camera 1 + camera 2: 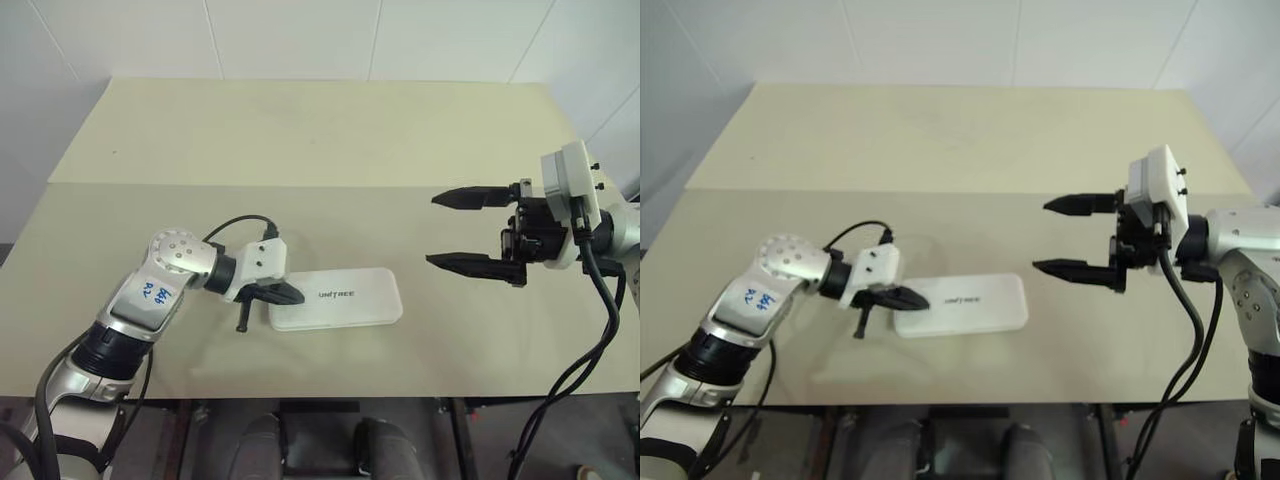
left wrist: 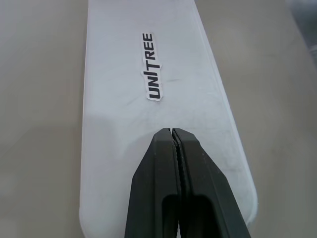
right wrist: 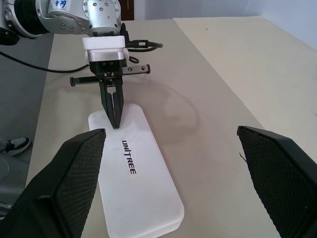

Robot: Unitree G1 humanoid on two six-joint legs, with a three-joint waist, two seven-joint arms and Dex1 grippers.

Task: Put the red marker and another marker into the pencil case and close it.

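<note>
The pencil case (image 1: 338,298) is seen lying flat and lidded on the table (image 1: 300,140), and the left tool (image 3: 115,121), its fingers pressed together and empty, is held tip-down on the lid's near end, probably to press it shut. The right tool (image 1: 470,230) is kept spread wide and well apart, likely waiting. The lid's logo is shown close in the left wrist view; the markers are presumably inside.

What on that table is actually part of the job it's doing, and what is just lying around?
Part of the job:
- the pencil case, white, lid down, flat on the table
- the left gripper, shut, its tips at the lid's end
- the right gripper, open, held above the table off to the side

Just lying about:
- nothing besides the table itself; I see no markers.
</note>
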